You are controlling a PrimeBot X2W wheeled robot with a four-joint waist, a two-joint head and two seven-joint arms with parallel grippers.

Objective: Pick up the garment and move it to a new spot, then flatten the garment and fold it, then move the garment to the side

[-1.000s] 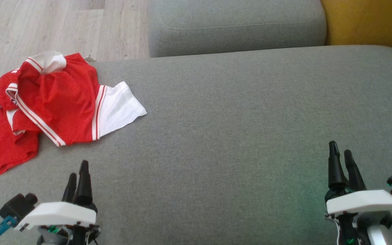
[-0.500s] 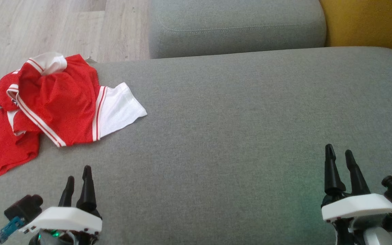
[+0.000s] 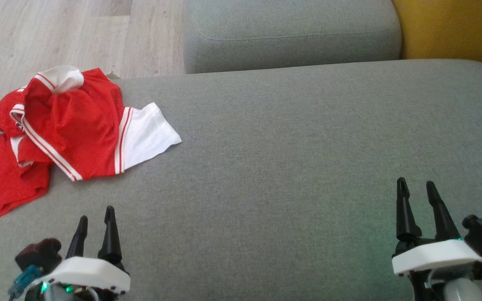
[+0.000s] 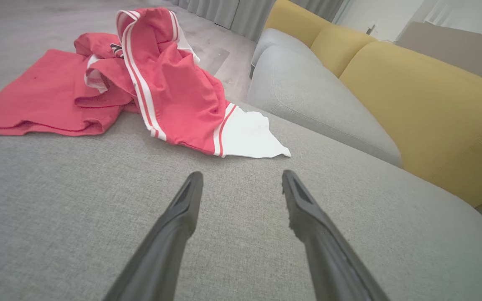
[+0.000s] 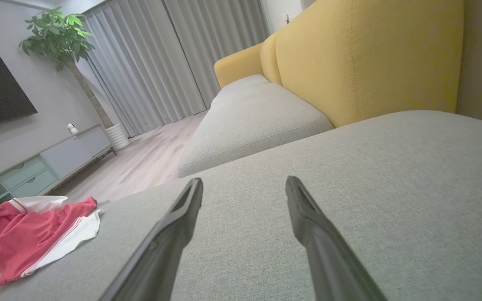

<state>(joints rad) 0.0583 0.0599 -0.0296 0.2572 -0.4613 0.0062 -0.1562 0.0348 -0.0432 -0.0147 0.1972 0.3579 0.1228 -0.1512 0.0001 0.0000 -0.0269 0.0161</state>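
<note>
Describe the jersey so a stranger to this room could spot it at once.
Find the big grey sofa cushion beside the yellow backrest. At its far left corner, by the wooden floor, lies a crumpled jersey. It is the only red thing there, with a white sleeve and striped trim.

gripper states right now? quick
Left gripper: open, holding nothing.
Right gripper: open, holding nothing.

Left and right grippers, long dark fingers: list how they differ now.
The left gripper sits near the crumpled red mesh jersey; the right gripper is far across the grey fabric sofa cushion from it. The left aims at the jersey's white sleeve, the right toward the yellow backrest. Both are open and empty.
</note>
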